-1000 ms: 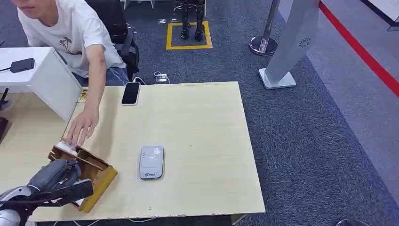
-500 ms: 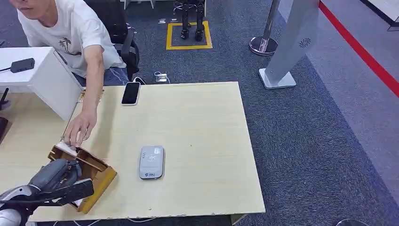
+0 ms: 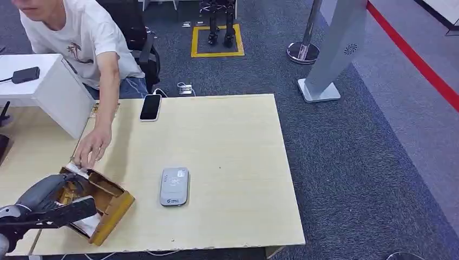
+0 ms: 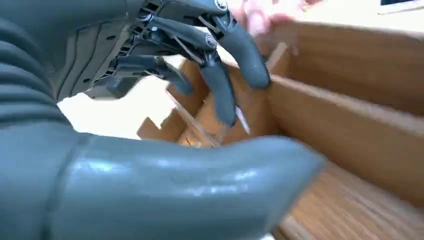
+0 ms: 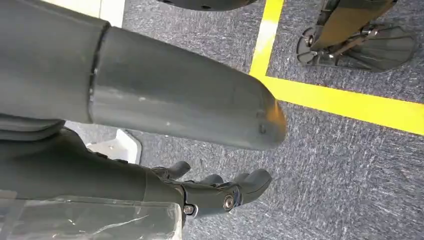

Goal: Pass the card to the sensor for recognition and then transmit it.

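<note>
Left to right in the head view. Left hand (image 3: 51, 203), reaching into the wooden box (image 3: 111, 203) at the table's (image 3: 233, 141) near-left corner; fingers (image 4: 222, 95) apart, nothing gripped. A thin card (image 4: 190, 117) stands edge-up among the dividers, just beside the fingertips. A person's hand (image 3: 92, 149) steadies the box's far end. To grip well, pinch one card by its faces and lift straight up. Sensor (image 3: 174, 186): markings too small to read. Phone (image 3: 150, 106): none legible. Right hand (image 5: 220, 192) hangs over carpet, fingers loosely curled, empty.
</note>
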Tool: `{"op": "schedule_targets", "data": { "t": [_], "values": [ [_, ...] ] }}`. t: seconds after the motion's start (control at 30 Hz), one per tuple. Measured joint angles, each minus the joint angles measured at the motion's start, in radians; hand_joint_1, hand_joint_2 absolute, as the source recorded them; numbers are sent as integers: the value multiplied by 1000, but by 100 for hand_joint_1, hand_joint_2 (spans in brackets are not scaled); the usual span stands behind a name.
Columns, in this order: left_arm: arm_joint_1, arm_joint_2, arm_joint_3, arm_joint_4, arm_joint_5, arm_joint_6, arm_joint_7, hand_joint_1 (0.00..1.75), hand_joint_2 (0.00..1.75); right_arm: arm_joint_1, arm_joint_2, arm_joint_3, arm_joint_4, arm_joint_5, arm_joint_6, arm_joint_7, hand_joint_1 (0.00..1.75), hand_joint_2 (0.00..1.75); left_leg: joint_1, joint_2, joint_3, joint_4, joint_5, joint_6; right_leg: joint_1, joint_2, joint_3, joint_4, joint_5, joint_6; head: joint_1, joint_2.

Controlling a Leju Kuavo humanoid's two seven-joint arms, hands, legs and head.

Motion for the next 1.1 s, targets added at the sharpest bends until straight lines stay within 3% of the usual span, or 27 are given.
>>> {"op": "schedule_targets", "data": {
  "t": [1.1],
  "values": [
    [-32,1,20,-7,2,-13,8,0,0,3,0,0,0,2,2,0,0,0,0,0,0,0,0,0,0,0,0,0,0,0,0,0]
  ]
}}
